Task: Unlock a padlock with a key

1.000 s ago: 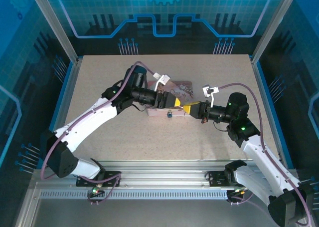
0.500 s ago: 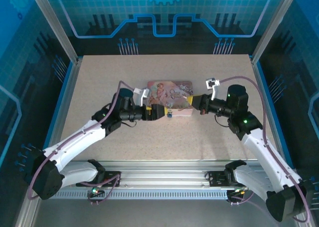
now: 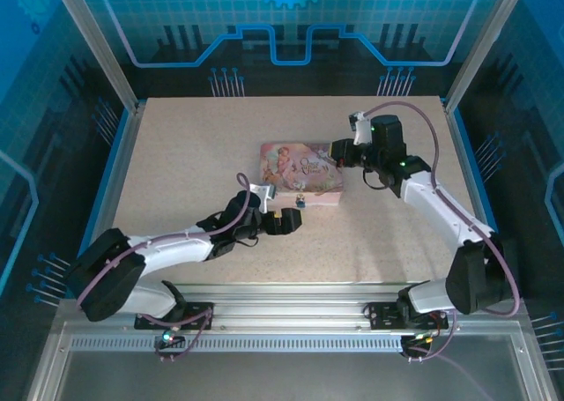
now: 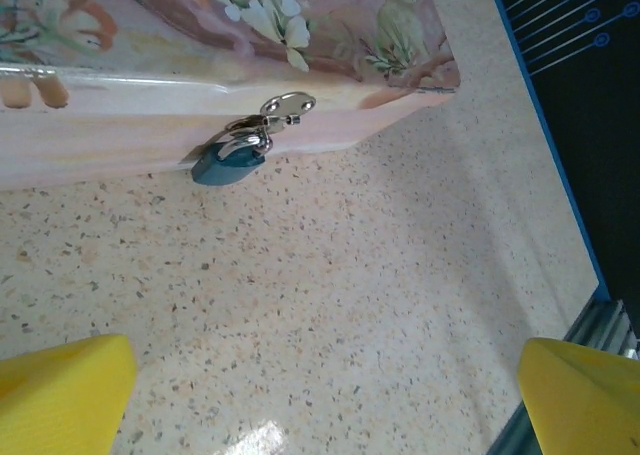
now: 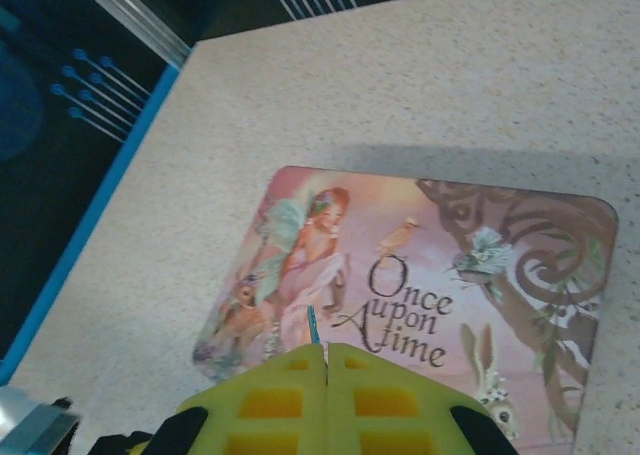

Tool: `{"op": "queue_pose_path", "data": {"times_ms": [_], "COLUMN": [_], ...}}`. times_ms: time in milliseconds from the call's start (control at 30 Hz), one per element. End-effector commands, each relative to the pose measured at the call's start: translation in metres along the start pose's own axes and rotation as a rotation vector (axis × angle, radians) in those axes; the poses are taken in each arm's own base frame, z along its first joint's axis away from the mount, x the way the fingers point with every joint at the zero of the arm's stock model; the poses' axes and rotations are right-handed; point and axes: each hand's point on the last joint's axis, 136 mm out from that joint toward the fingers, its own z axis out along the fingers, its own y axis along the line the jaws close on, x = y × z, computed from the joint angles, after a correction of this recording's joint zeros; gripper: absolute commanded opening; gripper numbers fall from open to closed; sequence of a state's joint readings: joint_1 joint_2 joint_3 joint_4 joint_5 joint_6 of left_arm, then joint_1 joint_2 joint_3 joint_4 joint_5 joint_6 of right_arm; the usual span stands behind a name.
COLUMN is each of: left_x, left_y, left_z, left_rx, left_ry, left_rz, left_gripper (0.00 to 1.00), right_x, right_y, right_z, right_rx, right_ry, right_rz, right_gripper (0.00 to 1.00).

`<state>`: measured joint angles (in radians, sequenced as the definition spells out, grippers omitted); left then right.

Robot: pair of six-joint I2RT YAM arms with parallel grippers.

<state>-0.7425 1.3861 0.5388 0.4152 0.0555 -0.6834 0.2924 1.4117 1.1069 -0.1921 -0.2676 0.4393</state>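
One pink box [image 3: 295,165] | closed | padlock [image 4: 228,163] hanging on front wall

The box [image 3: 301,172] was pink, its lid painted with a winged fairy, pale flowers, a rabbit, brown scrollwork and dark script. Against the box's cream-pink front wall the padlock [image 4: 228,163] showed a teal-blue body and a silver shackle, hung on a shiny silver clasp [image 4: 285,105]. Around the box the bench [image 3: 194,154] was beige, flecked with dark and rusty specks. The left gripper [image 4: 320,395] and the right gripper [image 5: 326,353] both had bright yellow fingers.
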Motion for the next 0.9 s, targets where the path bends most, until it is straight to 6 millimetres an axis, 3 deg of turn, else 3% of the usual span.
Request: {"op": "queue_pose_path", "data": {"times_ms": [0, 200, 400, 667, 867], "left_x": [-0.018, -0.012, -0.013, -0.012, -0.009], "left_y": [-0.01, -0.007, -0.001, 0.005, 0.008], "left_z": [0.017, 0.042, 0.055, 0.07, 0.081], "left_rx": [0.077, 0.111, 0.105, 0.079, 0.086], "left_ry": [-0.136, -0.13, -0.152, -0.153, -0.165], "left_rz": [0.004, 0.02, 0.058, 0.149, 0.203], "left_gripper": [0.99, 0.99, 0.99, 0.99, 0.99], "right_x": [-0.03, -0.045, -0.054, -0.054, -0.051], "right_y": [-0.015, -0.04, -0.061, -0.077, -0.083], "right_z": [0.017, 0.048, 0.069, 0.106, 0.123], "right_rx": [0.06, 0.098, 0.12, 0.119, 0.111], "right_ry": [-0.044, -0.019, -0.007, 0.03, 0.048], "right_rz": [-0.027, -0.012, 0.009, 0.033, 0.04], "right_gripper": [0.0, 0.0, 0.0, 0.0, 0.0]}}
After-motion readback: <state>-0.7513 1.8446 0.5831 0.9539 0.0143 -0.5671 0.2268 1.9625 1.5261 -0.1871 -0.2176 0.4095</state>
